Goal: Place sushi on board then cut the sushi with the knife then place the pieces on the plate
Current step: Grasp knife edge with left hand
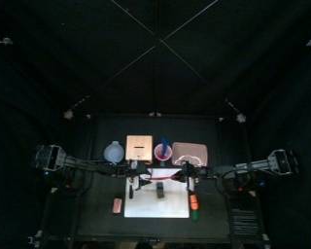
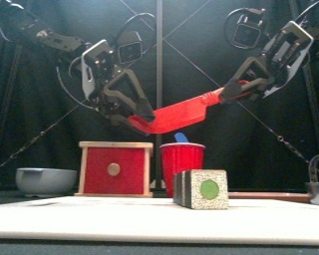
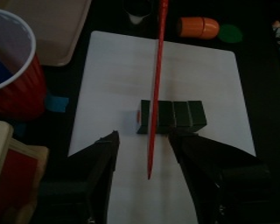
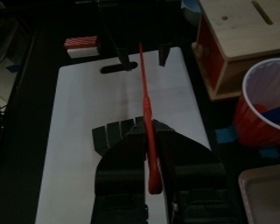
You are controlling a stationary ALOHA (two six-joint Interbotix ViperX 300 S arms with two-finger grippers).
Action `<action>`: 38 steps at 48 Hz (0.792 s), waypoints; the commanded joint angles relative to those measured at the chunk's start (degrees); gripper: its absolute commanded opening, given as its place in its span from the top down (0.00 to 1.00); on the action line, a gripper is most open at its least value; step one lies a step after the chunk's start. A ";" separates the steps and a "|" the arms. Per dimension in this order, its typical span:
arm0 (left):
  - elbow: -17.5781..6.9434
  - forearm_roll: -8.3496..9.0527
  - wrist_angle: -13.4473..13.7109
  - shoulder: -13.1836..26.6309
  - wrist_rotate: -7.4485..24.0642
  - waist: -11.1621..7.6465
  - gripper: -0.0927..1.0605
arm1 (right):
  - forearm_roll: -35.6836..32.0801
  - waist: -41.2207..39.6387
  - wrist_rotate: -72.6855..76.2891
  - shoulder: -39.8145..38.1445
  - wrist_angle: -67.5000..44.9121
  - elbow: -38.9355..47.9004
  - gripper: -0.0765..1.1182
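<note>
Ref: cutting board (image 1: 145,209), bench (image 1: 100,229) front-ctr.
On it, mid: sushi roll (image 2: 202,189).
Over roll: knife (image 2: 189,108), spanning L gripper (image 2: 139,122) to R gripper (image 2: 231,95).
Behind board, L to R: bowl (image 1: 113,151), box (image 1: 139,148), cup (image 1: 162,150) w/ 2nd knife (image 2: 179,137) inside, tray (image 1: 190,152).
L of board: toy A (image 1: 118,204).
R of board: toy B (image 3: 201,26), toy C (image 3: 230,33), adjacent.

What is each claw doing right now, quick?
Left gripper: open, with the red knife running between its jaws.
Right gripper: shut on the red knife.
</note>
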 commanded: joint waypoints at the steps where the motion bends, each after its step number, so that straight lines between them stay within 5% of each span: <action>1: -1.41 0.18 -0.26 -0.35 0.09 -0.18 0.23 | 0.09 0.18 0.00 -0.53 -0.53 -1.41 0.66; 38: -1.85 0.44 0.62 0.88 0.00 -1.14 0.56 | 1.58 0.97 0.09 2.20 -0.09 -1.58 0.66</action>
